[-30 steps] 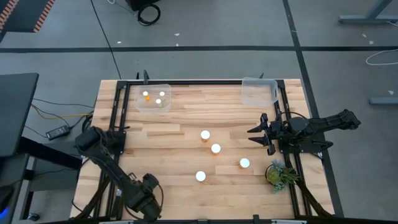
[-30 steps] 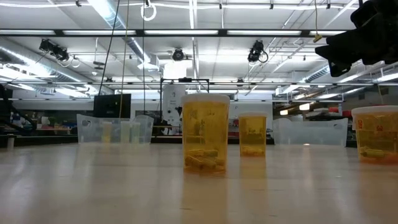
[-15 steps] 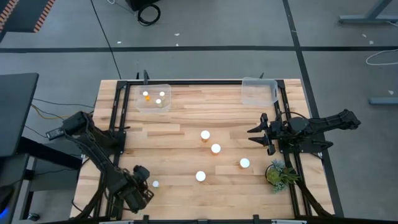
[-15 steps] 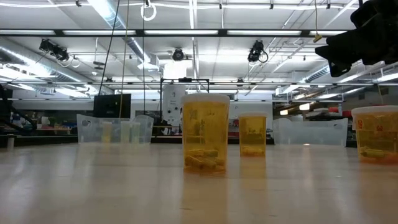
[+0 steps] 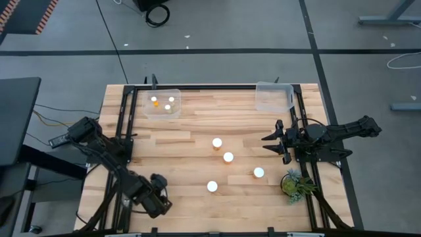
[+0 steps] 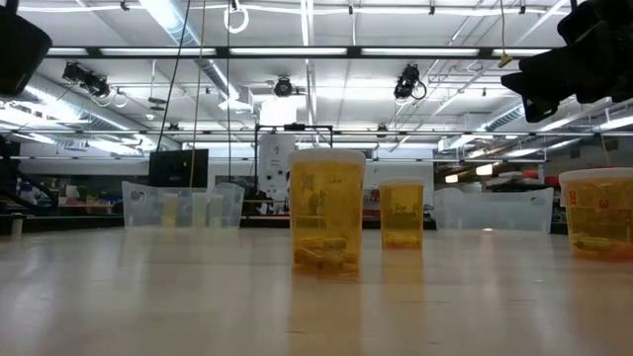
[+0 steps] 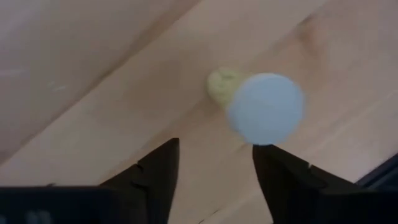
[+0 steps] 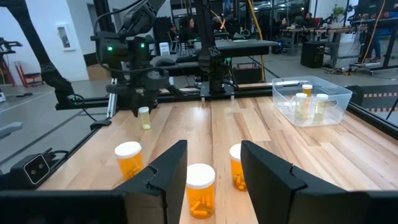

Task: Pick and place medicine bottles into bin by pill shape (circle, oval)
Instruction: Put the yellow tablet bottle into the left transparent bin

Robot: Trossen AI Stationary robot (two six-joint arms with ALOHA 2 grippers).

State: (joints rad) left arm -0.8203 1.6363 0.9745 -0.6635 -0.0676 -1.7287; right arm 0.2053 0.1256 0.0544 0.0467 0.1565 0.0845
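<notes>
A small clear medicine bottle (image 7: 265, 109) with a white cap stands upright on the wood near the table's front left. My left gripper (image 7: 214, 165) hangs over it, open and pointing down, with the bottle just beyond its fingertips. The high view hides the bottle under that gripper (image 5: 156, 201). In the right wrist view the bottle (image 8: 144, 117) stands under the gripper (image 8: 142, 99). Several wider bottles (image 5: 228, 157) stand upright mid-table. My right gripper (image 5: 268, 143) waits level at the right side, fingers apart, empty.
A clear bin (image 5: 162, 103) at the far left holds three small bottles. A second clear bin (image 5: 274, 96) stands at the far right. A green plant (image 5: 295, 184) sits at the near right. Black rails (image 5: 125, 131) run along both table sides.
My left gripper first drew back toward the table's left edge, uncovering the small bottle standing on the wood. It then came back toward the right, over the bottle, and tipped to point more steeply down. The bottle has stayed upright in its place.
</notes>
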